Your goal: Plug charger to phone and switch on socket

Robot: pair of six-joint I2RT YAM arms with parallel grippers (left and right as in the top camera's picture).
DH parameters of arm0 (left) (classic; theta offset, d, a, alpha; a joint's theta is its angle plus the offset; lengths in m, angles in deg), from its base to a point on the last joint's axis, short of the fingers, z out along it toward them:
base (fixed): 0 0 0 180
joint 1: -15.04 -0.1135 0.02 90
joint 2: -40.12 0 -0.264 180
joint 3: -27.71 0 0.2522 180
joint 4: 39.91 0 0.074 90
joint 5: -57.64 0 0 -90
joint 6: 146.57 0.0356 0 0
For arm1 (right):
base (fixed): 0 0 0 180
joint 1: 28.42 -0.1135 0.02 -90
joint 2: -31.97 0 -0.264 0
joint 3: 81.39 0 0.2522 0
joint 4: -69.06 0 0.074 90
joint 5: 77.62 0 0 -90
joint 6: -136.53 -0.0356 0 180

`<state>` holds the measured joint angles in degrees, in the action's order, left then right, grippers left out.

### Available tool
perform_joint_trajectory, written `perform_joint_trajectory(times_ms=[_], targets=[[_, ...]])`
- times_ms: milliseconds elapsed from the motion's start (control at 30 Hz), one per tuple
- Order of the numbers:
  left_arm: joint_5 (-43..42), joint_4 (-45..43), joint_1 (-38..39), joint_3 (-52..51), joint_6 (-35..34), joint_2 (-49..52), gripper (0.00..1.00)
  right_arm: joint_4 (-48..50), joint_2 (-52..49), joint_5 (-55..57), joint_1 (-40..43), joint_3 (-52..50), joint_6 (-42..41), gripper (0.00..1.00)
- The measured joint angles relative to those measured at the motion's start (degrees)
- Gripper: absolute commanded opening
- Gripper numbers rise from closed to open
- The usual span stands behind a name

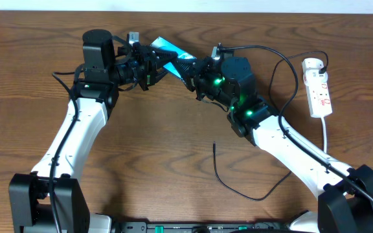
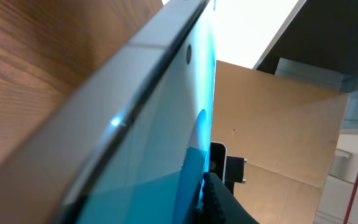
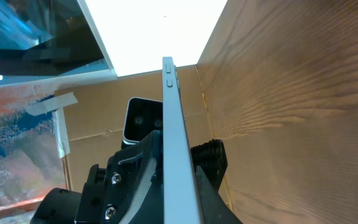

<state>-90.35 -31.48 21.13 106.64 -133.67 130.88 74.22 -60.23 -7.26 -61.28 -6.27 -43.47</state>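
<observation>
Cyan screen is what I pick out first: the phone (image 1: 169,46) is up off the wooden table (image 1: 173,129) at the far side, tilted, caught between my two tools. The left gripper (image 1: 153,65) is closed on its left end, and the right gripper (image 1: 192,70) is pinched narrow on its other end. From the right wrist I see the phone (image 3: 176,155) edge-on, running straight down the middle of the view with a ribbed finger (image 3: 209,158) pressed against its right side. From the left wrist the screen (image 2: 154,155) fills the lower left, very close to the lens.

The charger (image 1: 238,191) lies loose on the table in a loop in front of the right arm. Its free tip points up toward the grippers but sits well apart from the phone. The socket (image 1: 319,90) lies flat at the far right.
</observation>
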Motion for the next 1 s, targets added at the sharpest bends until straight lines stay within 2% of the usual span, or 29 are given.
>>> perform_joint_trajectory(times_ms=[1000], targets=[[1.2, -2.16, 0.09, -0.13, 2.19, 0.0, 0.08, 0.04, 0.0, -0.07, -0.39, 0.39, -10.93, 0.01]])
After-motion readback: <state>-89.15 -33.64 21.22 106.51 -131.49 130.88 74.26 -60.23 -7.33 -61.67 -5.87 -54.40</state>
